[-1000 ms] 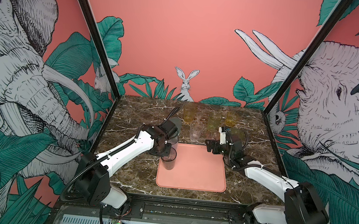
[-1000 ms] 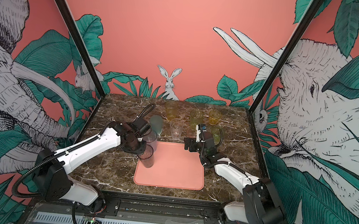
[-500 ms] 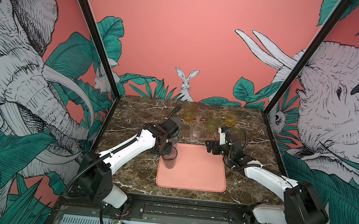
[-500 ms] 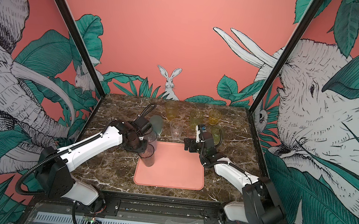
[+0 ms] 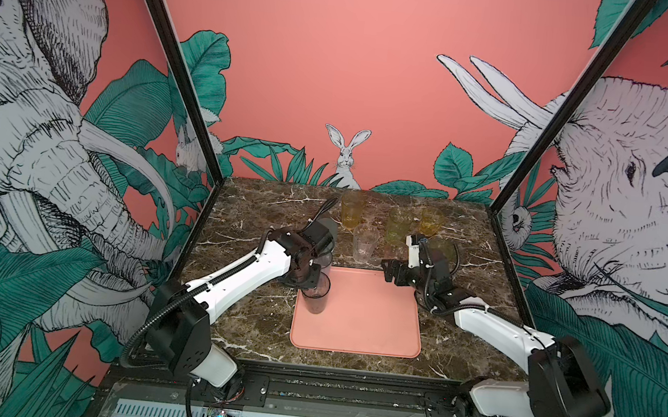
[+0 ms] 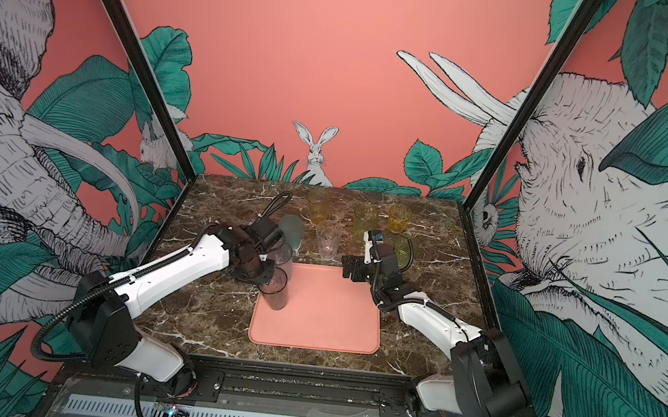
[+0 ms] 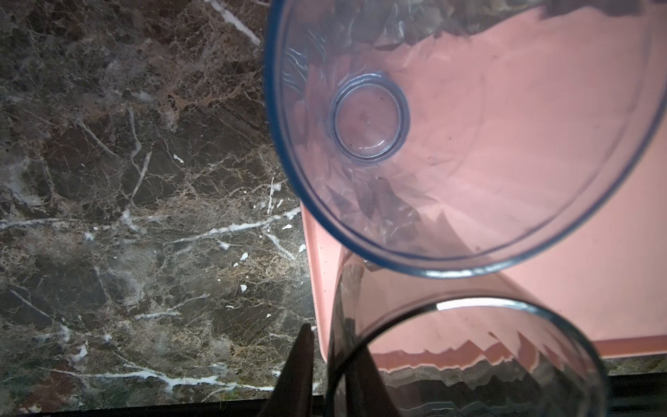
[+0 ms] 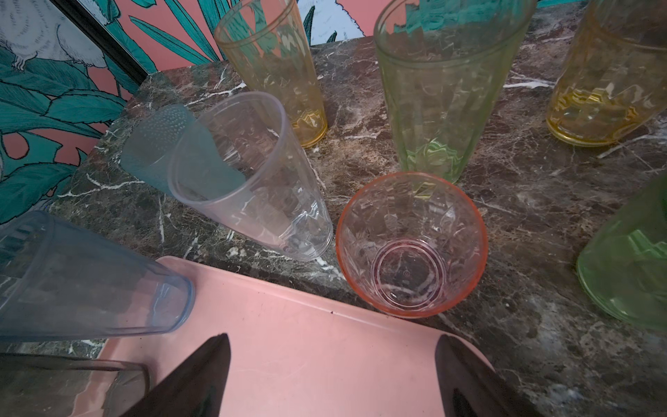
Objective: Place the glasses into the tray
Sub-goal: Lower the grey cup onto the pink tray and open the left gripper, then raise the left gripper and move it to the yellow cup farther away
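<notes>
**Left wrist view: grey glass down, grip loosening**

The tray [image 5: 358, 324] holds two glasses at its left edge, the bluish glass [image 7: 368, 119] behind the smoky grey glass [image 5: 315, 299]. The left gripper [image 7: 332, 346] straddles the grey rim with its jaws narrowly parted, seemingly letting go. Next it should lift straight up, clear of both. The right gripper [image 8: 332, 337], wide open and empty, faces the pink glass [image 8: 409, 245]. The grey glass's rim is cut off here.

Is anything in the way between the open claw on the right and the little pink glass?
No. Only bare tray lies between the right gripper and the pink glass; the clear glass stands beside it.
</notes>
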